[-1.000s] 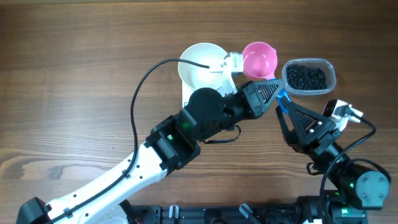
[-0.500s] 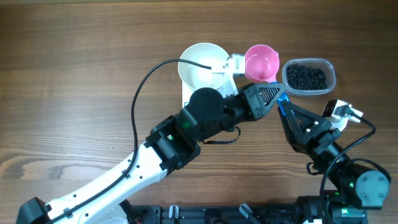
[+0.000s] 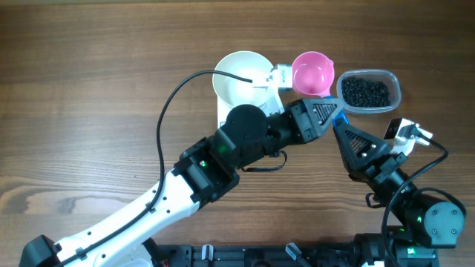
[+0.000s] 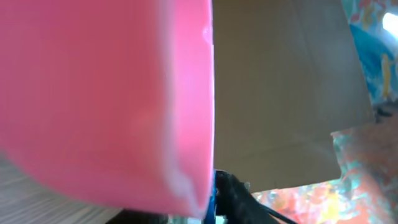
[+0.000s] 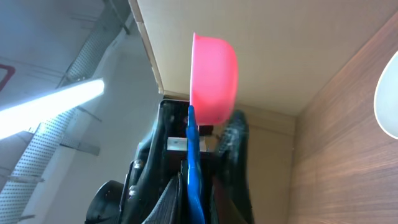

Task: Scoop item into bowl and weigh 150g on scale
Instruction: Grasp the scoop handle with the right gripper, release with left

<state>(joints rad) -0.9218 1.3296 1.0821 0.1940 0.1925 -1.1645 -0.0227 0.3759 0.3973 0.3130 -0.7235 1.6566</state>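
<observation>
The pink scoop point(image 3: 312, 73) hangs empty between the white bowl point(image 3: 239, 74) and the clear tub of black beads, the item point(image 3: 366, 92). My right gripper point(image 3: 341, 130) is shut on the scoop's blue handle point(image 5: 193, 167); in the right wrist view the handle is pinched between my fingertips point(image 5: 191, 186). My left gripper point(image 3: 328, 111) is at the same handle from the other side, its jaws standing apart around it. The pink scoop point(image 4: 106, 93) fills about half of the left wrist view and hides those fingers. The bowl sits on the scale point(image 3: 222, 113), which is mostly covered.
The left arm point(image 3: 223, 152) lies diagonally across the table's front, with a black cable point(image 3: 167, 111) looping beside the bowl. The clear tub's rim point(image 3: 397, 83) is just right of the scoop. Bare wooden table point(image 3: 89, 74) spreads to the left.
My right gripper has closed onto the blue handle. My left gripper's jaws have loosened from it. The scoop has shifted slightly to the right.
</observation>
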